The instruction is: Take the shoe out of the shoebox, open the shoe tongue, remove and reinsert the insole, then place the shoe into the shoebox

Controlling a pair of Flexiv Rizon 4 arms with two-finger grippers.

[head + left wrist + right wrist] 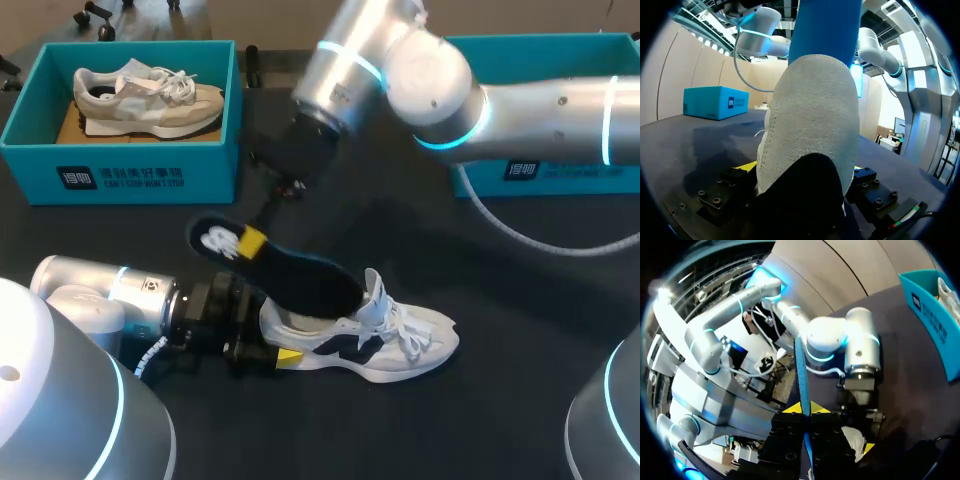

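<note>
1 insole (300, 276) held above shoe (385, 342)

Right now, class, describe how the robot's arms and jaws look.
The left arm and right arm are rounded silver tubes with cyan rings at the joints. Each ends in black jaws with yellow tips. A grey cable loops off the right arm.

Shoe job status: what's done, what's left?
Done: shoe is out on the table. In hand: left gripper clamps its heel; right gripper holds the insole, one end above the shoe; taking it away or reinserting, cannot tell. Left: seat the insole, box the shoe.
</note>
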